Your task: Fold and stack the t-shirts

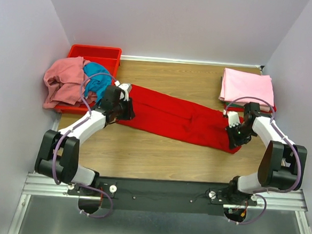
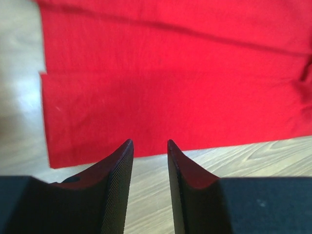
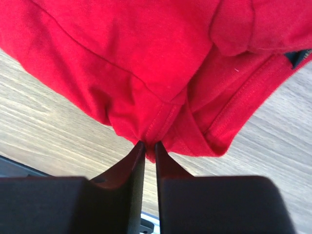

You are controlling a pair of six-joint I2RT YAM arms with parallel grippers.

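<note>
The work looks to be somewhere about halfway. One light pink t-shirt (image 1: 247,86) lies folded flat at the far right of the table (image 1: 158,160), seemingly the top of the stack. Thin dark green and red edges show beneath it, and what the red one belongs to cannot be told. The red t-shirt (image 1: 177,118) is the one being handled. It lies across the middle of the table as a long narrow band slanting from far left to near right, apparently folded lengthwise but not yet crosswise. The right gripper (image 3: 149,146) is clenched on a bunched hem at the band's near right end, with red cloth caught between its tips. The left gripper (image 2: 149,145) sits at the opposite end, fingers parted and nothing between them, its tips near the cloth's edge above the wood. What is left, by this reckoning, is to fold the red band short and set it on the pink one. Then come the salmon pink t-shirt (image 1: 65,81) and the teal blue t-shirt (image 1: 97,73), both heaped crumpled over the red bin (image 1: 96,53) at the far left. That heap crowds close behind the left arm, whose looping cable hangs near the cloth and might snag.
</note>
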